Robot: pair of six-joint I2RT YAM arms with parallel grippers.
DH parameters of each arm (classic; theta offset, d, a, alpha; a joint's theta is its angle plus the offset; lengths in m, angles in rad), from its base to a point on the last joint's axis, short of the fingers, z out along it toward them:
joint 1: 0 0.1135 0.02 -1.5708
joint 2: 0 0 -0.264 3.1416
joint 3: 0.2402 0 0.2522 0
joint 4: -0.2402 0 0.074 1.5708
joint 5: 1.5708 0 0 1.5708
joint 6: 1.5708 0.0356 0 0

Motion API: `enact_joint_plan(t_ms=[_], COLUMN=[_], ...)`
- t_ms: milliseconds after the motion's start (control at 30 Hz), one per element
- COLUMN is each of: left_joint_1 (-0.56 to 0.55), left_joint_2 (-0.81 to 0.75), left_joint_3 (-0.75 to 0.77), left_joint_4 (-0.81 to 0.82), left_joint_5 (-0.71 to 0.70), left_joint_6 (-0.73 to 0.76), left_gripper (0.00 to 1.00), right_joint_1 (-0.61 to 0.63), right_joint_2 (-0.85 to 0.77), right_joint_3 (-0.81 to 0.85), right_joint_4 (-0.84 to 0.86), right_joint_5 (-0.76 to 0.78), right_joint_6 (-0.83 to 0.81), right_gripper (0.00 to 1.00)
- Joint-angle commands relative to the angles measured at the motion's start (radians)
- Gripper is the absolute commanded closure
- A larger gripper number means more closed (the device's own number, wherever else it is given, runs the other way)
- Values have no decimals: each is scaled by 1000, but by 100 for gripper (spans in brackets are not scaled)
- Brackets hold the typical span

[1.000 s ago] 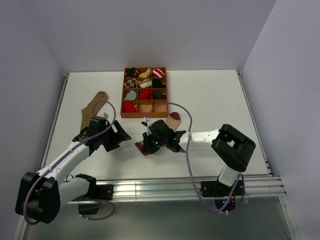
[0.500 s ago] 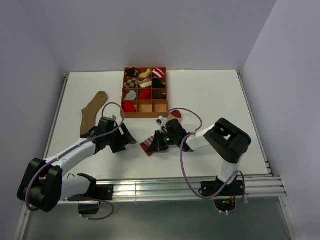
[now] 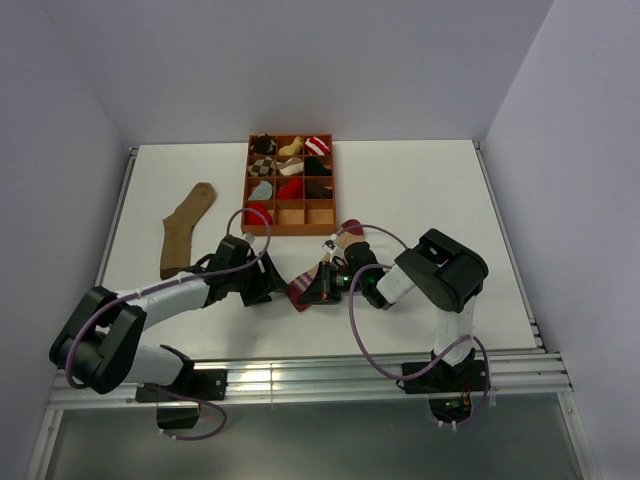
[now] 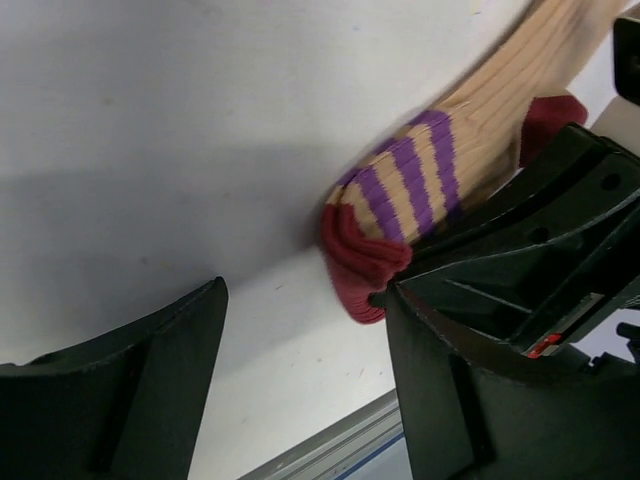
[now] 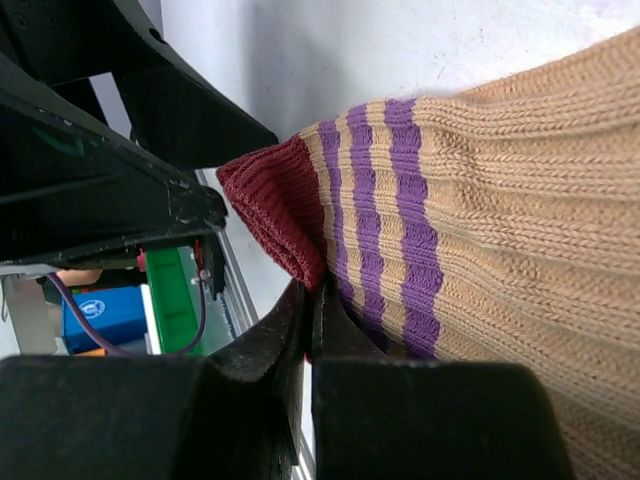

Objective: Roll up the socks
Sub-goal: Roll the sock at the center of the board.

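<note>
two pincers meet at one end of the same sock. the right pincer (image 5: 312, 300) is clamped tight on the edge of the striped sock (image 5: 480, 200), biting the fabric just behind the maroon cuff where the purple bands begin. the left pincer (image 4: 305, 315) has its fingers spread wide with nothing between them but bare tabletop (image 3: 420, 190); the cuff sits just ahead of the gap, nearer one finger than the other, and i cannot tell whether it touches that finger.

seen from above, the left pincer lies just to the left of the cuff, and the right pincer comes at it from the opposite side, so the cuff is the point between them. the sock's long axis runs diagonally: cuff near and to the left, pointing at the left pincer, body and maroon toe slanting away to the right toward the tray (image 3: 290, 231). most of its length is hidden under the right arm.

judging by this, the left arm is the free one and the nearer to the open cuff end, so a roll would start there and travel along the axis toward the toe.

well apart on the left, the brown sock (image 3: 185, 228) lies flat, lengthways away from the arms.
</note>
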Motion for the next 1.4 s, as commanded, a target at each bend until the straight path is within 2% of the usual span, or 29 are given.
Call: enact_joint_plan(t_ms=[0,233,267,333,500,567,700,733,800,867,933,967,1067,1200,1233,1367], left_joint_1=[-26,-42,-46,-51,-68,-75,-85,-86,-94,-98,-101,-105,-109,-111,-111,-112], left_joint_2=[62,150,156,177,237,265,297,305,311,314,314,316,325,337,342,351], left_joint_3=[-10,4,4,5,39,54,111,122,154,169,195,203,235,264,268,280], left_joint_4=[25,28,30,38,6,-33,-105,-125,-171,-186,-214,-223,-251,-265,-266,-266], left_joint_5=[-33,-68,-71,-77,-102,-121,-155,-164,-187,-192,-200,-201,-207,-201,-200,-189], left_joint_6=[-2,-3,-6,-11,-17,-19,-19,-17,-9,-2,6,9,24,37,40,44], left_gripper=[30,45,53,61,67,72,73,74,78,78,78,78,78,78,78,78], right_joint_1=[-8,-15,-15,-17,-15,-11,21,47,86,150,195,240,331,434,448,491], right_joint_2=[26,24,23,11,-46,-75,-196,-218,-290,-333,-383,-399,-437,-417,-410,-365], right_joint_3=[-20,-16,-13,-4,29,49,101,130,159,203,233,239,263,302,311,306], right_joint_4=[-8,-22,-33,-68,-189,-273,-463,-553,-641,-758,-836,-849,-883,-907,-907,-870], right_joint_5=[10,2,3,10,46,72,187,253,354,527,652,760,920,1055,1060,1085], right_joint_6=[-1,-1,-9,-23,-98,-148,-263,-288,-362,-415,-443,-472,-537,-604,-618,-635], right_gripper=[100,100,100,100,96,88,72,66,61,55,54,54,54,58,61,63])
